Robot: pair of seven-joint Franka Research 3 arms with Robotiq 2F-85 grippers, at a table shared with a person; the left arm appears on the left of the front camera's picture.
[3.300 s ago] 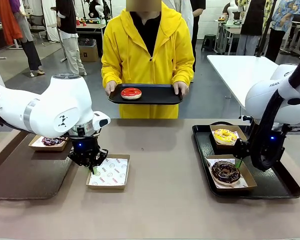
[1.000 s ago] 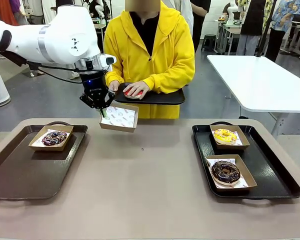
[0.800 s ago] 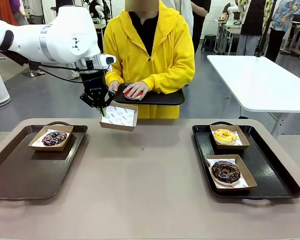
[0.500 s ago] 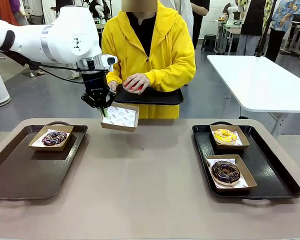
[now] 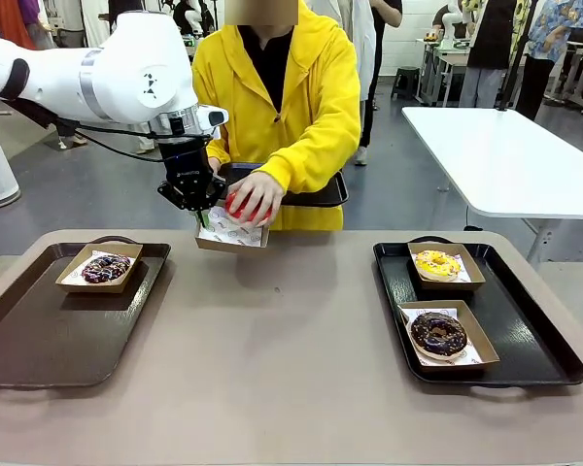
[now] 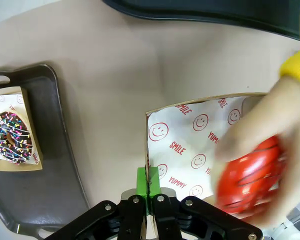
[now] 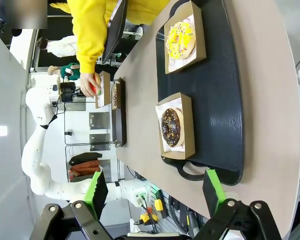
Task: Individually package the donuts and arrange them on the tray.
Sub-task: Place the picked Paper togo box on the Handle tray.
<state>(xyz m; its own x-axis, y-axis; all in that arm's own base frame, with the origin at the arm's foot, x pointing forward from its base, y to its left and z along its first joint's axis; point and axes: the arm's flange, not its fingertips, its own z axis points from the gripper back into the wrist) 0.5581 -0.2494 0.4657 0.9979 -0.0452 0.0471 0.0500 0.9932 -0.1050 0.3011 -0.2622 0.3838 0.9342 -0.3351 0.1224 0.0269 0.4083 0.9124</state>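
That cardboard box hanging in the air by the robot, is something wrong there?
Nothing stands out. The left end effector is shut on the wall of the box and holds it roughly level above the table while a person's hand lowers the red donut into it. Nothing is spilled.

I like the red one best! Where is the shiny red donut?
In the front view, the glossy red ring donut is in the person's hand, over the paper-lined brown cardboard box held up left of centre.

a robotics lab: more tables [image 5: 496, 136], people standing around behind.
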